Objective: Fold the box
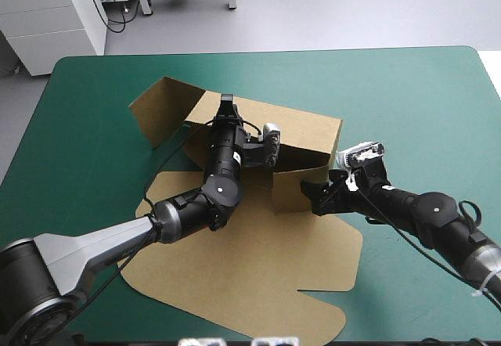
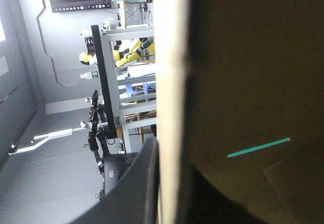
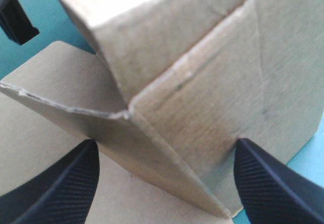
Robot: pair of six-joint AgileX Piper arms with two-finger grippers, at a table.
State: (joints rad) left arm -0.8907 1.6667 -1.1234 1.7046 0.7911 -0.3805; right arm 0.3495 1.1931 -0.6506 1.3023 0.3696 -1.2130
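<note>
The box (image 1: pixel 305 138) stands half-raised on the teal-green cover (image 1: pixel 407 95). The left gripper (image 1: pixel 227 105) pinches the box's far wall. The right gripper (image 3: pixel 165 143) gapes wide at the box's near corner — best to press that corner square, slowly, with the far wall held upright.

My left claw (image 1: pixel 227 105) is pinching the far wall of the box (image 1: pixel 309 138) from the front; my right claw (image 3: pixel 164 150) is standing spread wide, its fingers either side of the near corner.
</note>
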